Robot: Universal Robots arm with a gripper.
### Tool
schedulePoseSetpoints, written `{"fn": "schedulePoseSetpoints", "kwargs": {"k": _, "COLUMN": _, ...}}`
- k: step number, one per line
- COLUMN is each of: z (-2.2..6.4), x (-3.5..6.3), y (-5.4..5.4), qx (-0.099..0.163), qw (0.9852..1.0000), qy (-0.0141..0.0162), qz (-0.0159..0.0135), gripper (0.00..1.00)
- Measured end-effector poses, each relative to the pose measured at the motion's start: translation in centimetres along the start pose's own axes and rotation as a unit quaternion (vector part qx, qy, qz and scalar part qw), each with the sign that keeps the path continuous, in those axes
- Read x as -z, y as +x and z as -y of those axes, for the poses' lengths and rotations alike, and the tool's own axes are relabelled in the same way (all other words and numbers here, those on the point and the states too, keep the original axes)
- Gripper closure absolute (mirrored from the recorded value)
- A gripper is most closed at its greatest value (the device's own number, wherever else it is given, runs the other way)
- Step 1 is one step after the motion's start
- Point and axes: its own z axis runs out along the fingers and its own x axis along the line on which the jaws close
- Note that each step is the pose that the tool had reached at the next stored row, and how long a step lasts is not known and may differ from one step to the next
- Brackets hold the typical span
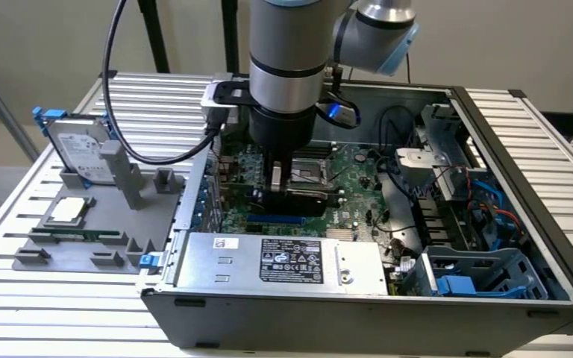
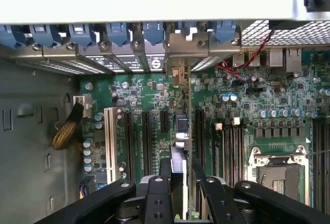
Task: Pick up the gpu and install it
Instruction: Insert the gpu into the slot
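In the centre of the exterior frame, the gripper (image 1: 284,185) is hanging inside the open computer case (image 1: 366,317), clamping the gpu (image 1: 312,200) over the motherboard (image 1: 358,165). At the wrist, the jaws are squeezing the card edge-on, its bracket (image 2: 180,73) meeting the rear slots. Pickup looks done, seating seemingly unfinished.

I see the gripper (image 1: 291,192) down inside the case (image 1: 525,149), holding the gpu (image 1: 312,202) just above the motherboard (image 1: 358,168). At the exterior view's left, 1 hard drive (image 1: 72,149) stands on the gray fixture (image 1: 68,257).
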Motion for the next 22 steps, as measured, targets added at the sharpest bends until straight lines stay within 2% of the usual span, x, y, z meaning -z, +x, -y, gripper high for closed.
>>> {"fn": "schedulePoseSetpoints", "kwargs": {"k": 5, "z": -0.09, "x": -0.13, "y": 0.00, "qx": 0.008, "qw": 1.0000, "qy": -0.0003, "qz": -0.0002, "gripper": 1.00}}
{"fn": "schedulePoseSetpoints", "kwargs": {"k": 22, "z": -0.17, "x": -0.99, "y": -0.20, "qx": 0.008, "qw": 1.0000, "qy": -0.0015, "qz": -0.0003, "gripper": 1.00}}
